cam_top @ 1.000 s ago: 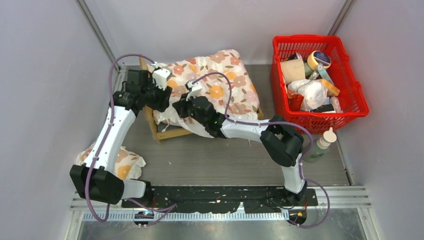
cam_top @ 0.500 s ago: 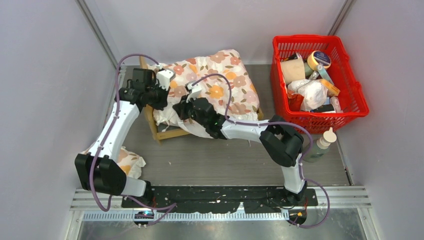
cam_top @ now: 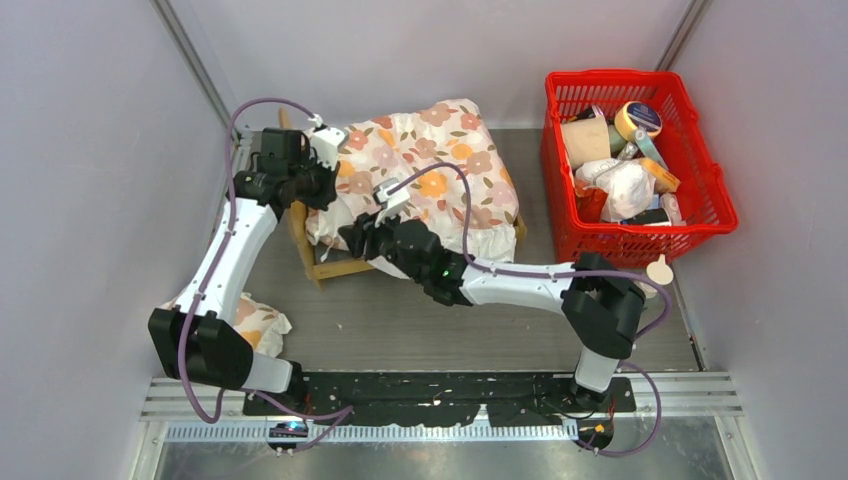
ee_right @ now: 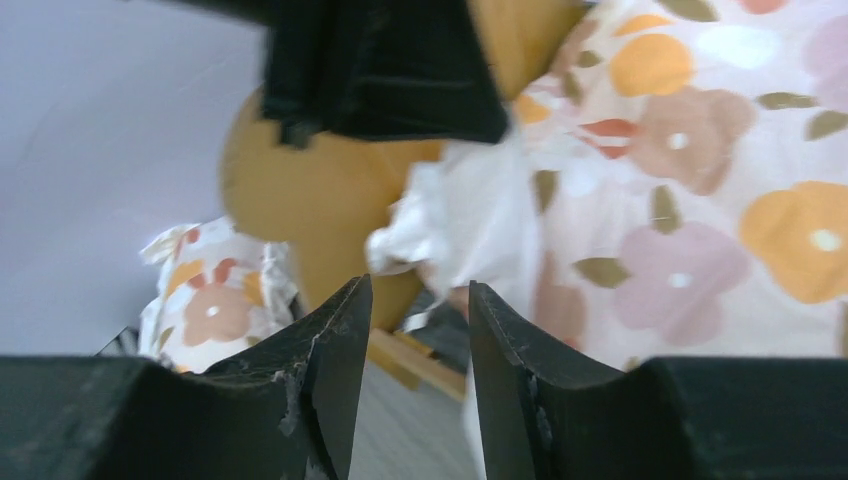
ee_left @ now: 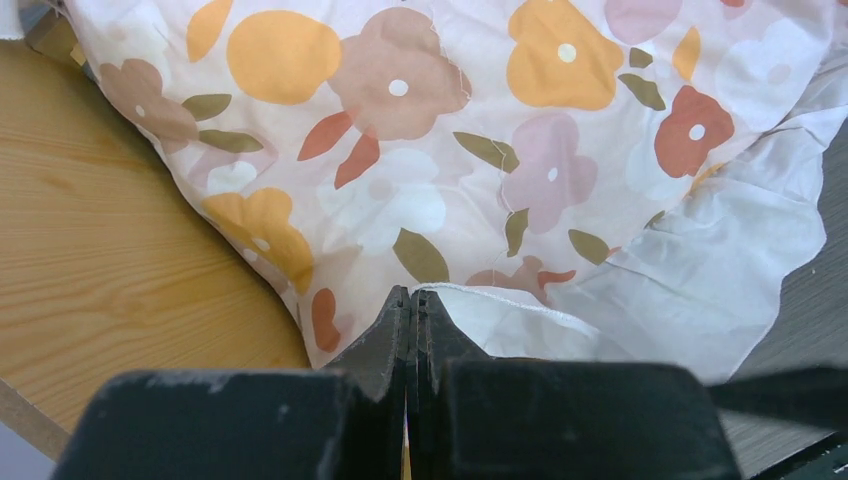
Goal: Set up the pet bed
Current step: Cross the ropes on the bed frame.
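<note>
The pet bed (cam_top: 332, 266) is a light-wood frame at the back left, almost covered by a white floral cushion (cam_top: 430, 170). Its sleeping surface is hidden. My left gripper (cam_top: 322, 178) is at the cushion's left corner beside the headboard (ee_left: 100, 250). In the left wrist view my left gripper (ee_left: 412, 292) is shut, and the cushion's white hem (ee_left: 500, 300) runs out from between the tips. My right gripper (cam_top: 355, 235) hangs at the cushion's near-left edge. In the right wrist view the right gripper (ee_right: 417, 285) is open with nothing between its fingers, facing the wooden frame (ee_right: 320, 200).
A red basket (cam_top: 700, 180) full of items stands at the back right, with a bottle (cam_top: 640, 285) in front of it. A small floral pillow (cam_top: 250, 325) lies at the near left behind the left arm. Walls close in on both sides.
My left gripper has closed at the cushion's left corner. My right gripper has opened, let go of the cushion and drawn back toward the near edge, its elbow swinging right.
</note>
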Tool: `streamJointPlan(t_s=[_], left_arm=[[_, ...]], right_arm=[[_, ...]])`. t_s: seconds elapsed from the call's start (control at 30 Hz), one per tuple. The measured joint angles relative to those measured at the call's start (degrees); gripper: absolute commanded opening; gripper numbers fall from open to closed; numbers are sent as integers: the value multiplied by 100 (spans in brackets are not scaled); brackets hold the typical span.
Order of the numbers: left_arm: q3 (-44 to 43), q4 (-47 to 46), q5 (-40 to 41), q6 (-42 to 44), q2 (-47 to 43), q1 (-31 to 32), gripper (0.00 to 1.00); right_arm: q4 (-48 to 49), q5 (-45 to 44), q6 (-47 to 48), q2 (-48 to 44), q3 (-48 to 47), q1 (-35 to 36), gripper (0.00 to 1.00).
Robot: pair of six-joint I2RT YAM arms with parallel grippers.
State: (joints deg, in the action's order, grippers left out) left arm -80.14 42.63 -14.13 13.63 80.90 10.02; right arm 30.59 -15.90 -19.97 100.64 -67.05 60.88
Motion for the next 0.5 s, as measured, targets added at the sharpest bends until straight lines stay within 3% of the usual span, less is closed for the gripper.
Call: streamJointPlan(t_s=[0.2, 0.5], left_arm=[[0, -17, -96, -76, 35, 0, 0], [59, -17, -105, -170, 55, 0, 0]], right_arm=[[103, -33, 81, 345, -275, 540, 42], [-365, -286, -37, 1515, -1189, 540, 40]])
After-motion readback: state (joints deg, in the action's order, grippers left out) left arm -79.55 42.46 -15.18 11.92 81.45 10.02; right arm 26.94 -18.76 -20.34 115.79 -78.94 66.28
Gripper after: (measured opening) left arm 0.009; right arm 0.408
